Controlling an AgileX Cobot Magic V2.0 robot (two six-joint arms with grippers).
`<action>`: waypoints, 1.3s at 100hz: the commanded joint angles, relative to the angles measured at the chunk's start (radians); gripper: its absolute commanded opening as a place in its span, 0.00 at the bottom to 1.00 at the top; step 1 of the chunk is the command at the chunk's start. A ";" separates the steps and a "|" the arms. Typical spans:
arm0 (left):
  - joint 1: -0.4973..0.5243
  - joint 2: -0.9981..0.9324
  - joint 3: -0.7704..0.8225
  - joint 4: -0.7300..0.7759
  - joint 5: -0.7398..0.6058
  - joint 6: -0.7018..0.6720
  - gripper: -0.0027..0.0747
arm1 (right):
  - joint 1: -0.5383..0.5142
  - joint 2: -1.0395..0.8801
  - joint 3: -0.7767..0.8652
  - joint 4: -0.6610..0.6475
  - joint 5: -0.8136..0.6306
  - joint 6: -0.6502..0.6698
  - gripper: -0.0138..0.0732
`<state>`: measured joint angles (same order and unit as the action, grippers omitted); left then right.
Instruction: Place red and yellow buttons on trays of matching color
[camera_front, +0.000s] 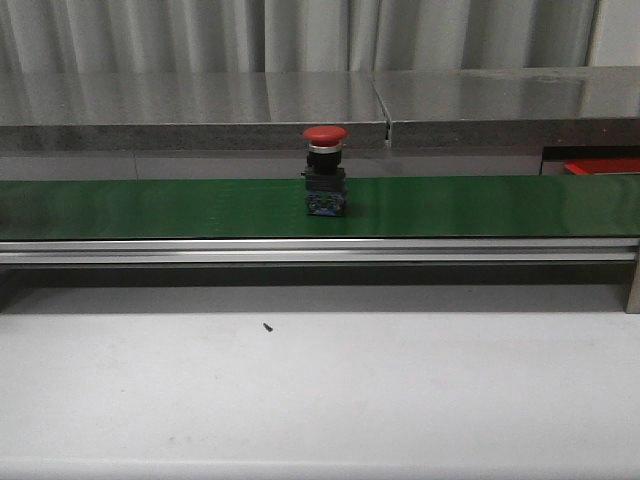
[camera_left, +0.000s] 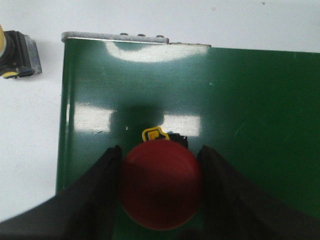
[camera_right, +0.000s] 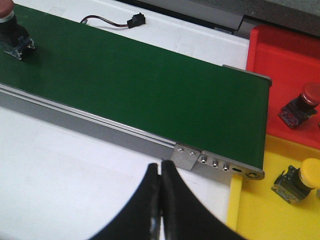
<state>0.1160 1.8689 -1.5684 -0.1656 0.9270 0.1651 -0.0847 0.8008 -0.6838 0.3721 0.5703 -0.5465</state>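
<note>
1. Front view: the white table (camera_front: 320, 390) fills the near half, and neither of my arms shows in it.
2. The green belt (camera_front: 150, 205) runs across the full width behind the table, on a metal rail.
3. From my right wrist, the red tray (camera_right: 280, 55) lies just past the belt's end. The yellow tray (camera_right: 260, 215) is beside it, nearer my claw.
4. My left claw (camera_left: 160, 148) is open, its two dark fingers (camera_left: 107, 190) spread. Seen from above, a finger stands on each side of the red button (camera_left: 161, 192). I cannot tell whether either finger touches the cap.
5. My right claw (camera_right: 161, 167) is closed on nothing, its fingers pressed together. It hangs over the table near the belt's tray end.
6. That red button stands upright on the belt, cap up, with a small yellow tab showing at its base.
7. A second red button (camera_right: 302, 105) lies tilted in the red tray.
8. A yellow button (camera_right: 300, 181) lies tilted in the yellow tray.
9. Another yellow part (camera_left: 17, 55) with a dark body sits on the white surface, just off the belt's edge. It is cut off by the frame.
10. A black plug (camera_right: 135, 21) on thin wires rests beyond the belt.
11. A tiny dark speck (camera_front: 268, 326) lies on the table.
</note>
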 joint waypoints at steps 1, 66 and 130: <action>-0.010 -0.054 -0.026 -0.016 -0.047 0.008 0.56 | 0.000 -0.004 -0.029 0.013 -0.054 -0.004 0.08; -0.166 -0.540 0.238 -0.042 -0.274 0.024 0.88 | 0.000 -0.004 -0.029 0.013 -0.052 -0.004 0.08; -0.157 -1.180 1.005 -0.069 -0.573 0.024 0.01 | 0.000 -0.004 -0.029 0.098 0.006 -0.004 0.53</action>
<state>-0.0438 0.7275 -0.5751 -0.2076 0.4608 0.1914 -0.0847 0.8008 -0.6838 0.4174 0.6096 -0.5465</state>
